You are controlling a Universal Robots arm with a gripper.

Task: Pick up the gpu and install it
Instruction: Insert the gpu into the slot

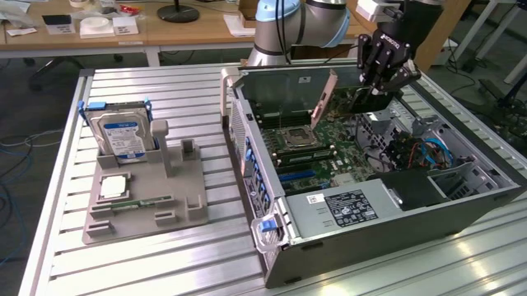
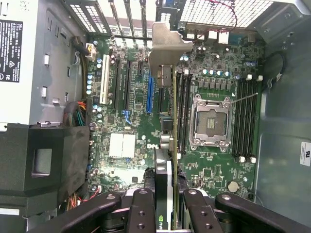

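Black gripper (image 1: pixel 374 92) fingers (image 2: pixel 141 213) pinch the gpu (image 1: pixel 342 102) at one end; I read the jaws as pressed against the card's two faces. I see the gpu held on edge above the motherboard (image 2: pixel 126 111) inside the open computer case (image 1: pixel 371 246). Its silver bracket points toward the case's slotted rear wall. The card hangs over the expansion slots, beside the CPU socket (image 2: pixel 211 121). The case lies along the exterior view's right side of the worktop (image 1: pixel 165 92). Near the opposite edge, a grey holder (image 1: pixel 140 216) carries the hard drive (image 1: pixel 122 132) upright.
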